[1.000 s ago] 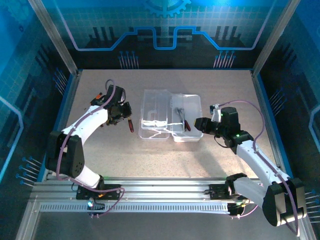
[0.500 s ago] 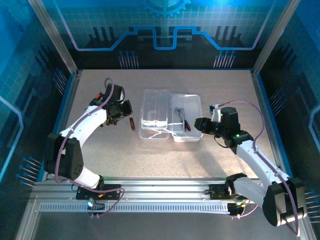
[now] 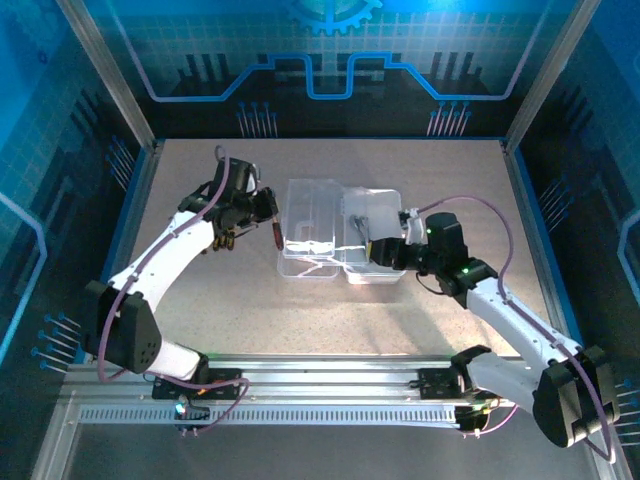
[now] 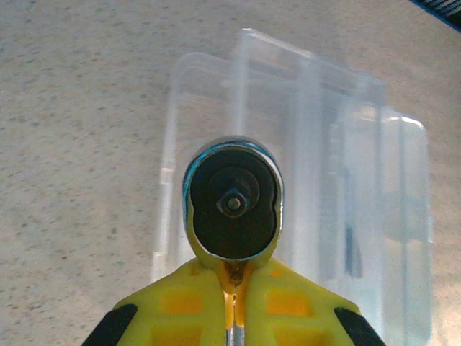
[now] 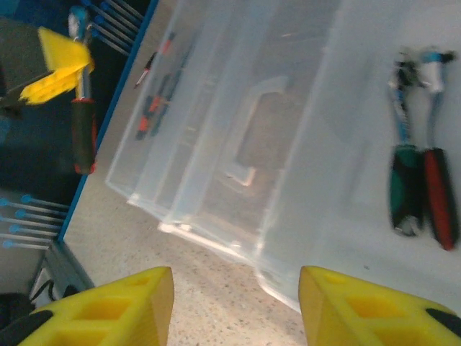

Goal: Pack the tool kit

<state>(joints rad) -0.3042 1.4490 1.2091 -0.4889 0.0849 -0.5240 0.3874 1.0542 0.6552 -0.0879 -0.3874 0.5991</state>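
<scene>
- The clear, rectangular, hinged plastic case (image 3: 306,205) lies open flat at the middle of the speckled beige tabletop (image 3: 330,330). Its lid half is on the left and its tray half (image 3: 388,200) on the right.
- In the right wrist view the lid (image 5: 216,122) shows a moulded handle (image 5: 252,130).
- Two small tools, one with a red and one with a dark handle (image 5: 421,194), lie in the tray half, with their bright metal heads toward the far edge. From above they show as a thin dark shape (image 3: 365,235) near the middle of the tray.
- The left gripper (image 3: 266,220) hangs just beside the left edge of the lid. Its yellow fingers (image 4: 187,295) are pressed together on a red-handled tool with a metal shaft (image 3: 277,233).
- In the left wrist view that tool's round black end with a bright rim (image 4: 232,205) faces the camera, and the case lies on the tabletop beyond it.
- From the right wrist view the tool hangs handle-down (image 5: 83,133) from the left gripper's yellow finger (image 5: 61,61), off the lid's outer edge.
- The right gripper (image 3: 372,250) sits over the near right part of the tray half. Its yellow fingers (image 5: 122,306) are spread, with nothing between them.
</scene>
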